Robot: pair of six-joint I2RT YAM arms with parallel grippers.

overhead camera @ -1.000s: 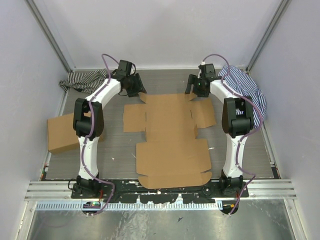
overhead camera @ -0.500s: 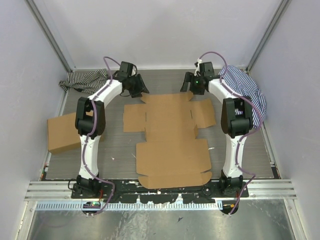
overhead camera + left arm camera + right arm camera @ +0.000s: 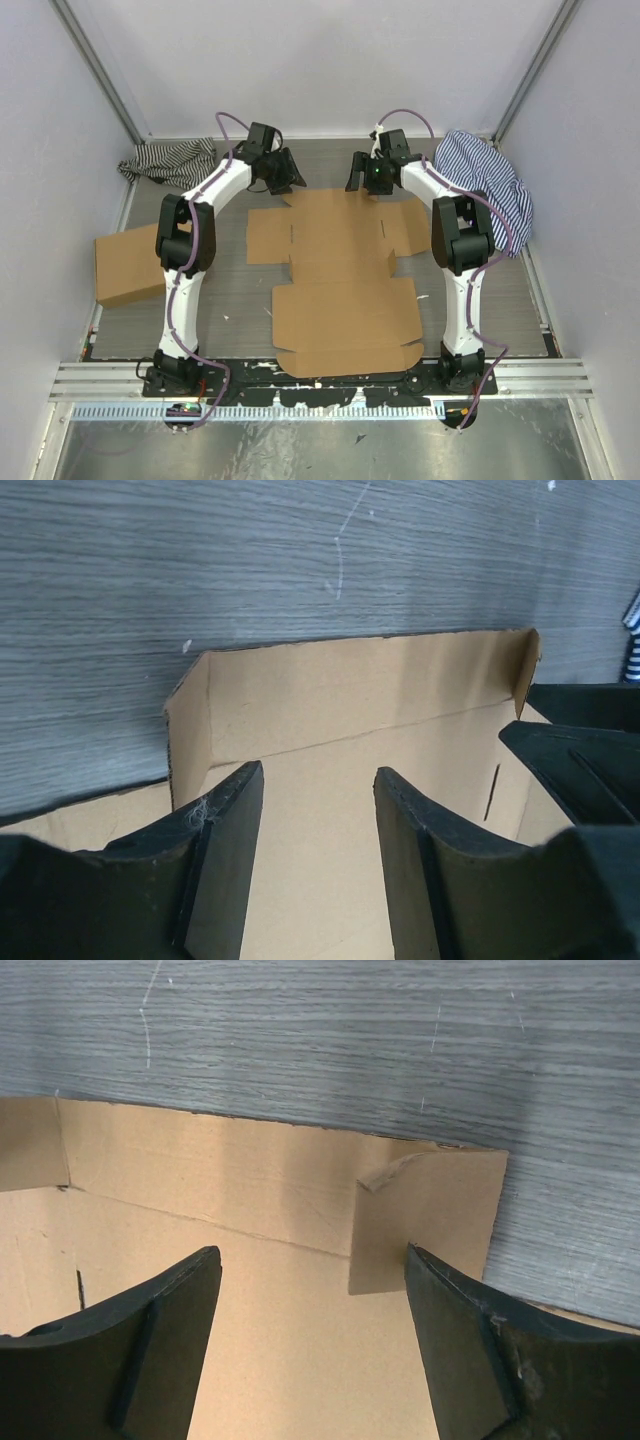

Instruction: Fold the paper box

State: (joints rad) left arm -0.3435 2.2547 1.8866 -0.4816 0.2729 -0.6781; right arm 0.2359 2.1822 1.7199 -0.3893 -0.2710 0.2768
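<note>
flat cardboard box (image 3: pixel 125 265) middle left on counter (image 3: pixel 232 295) | left pincer (image 3: pixel 288 175) upper centre-left, fingers apart, empty, above paper box's far edge | paper box (image 3: pixel 345 300) spread open, frame centre | right pincer (image 3: pixel 362 180) upper centre-right, fingers apart, empty

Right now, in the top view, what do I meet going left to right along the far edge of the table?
dark striped cloth → left gripper → right gripper → blue striped cloth
</note>
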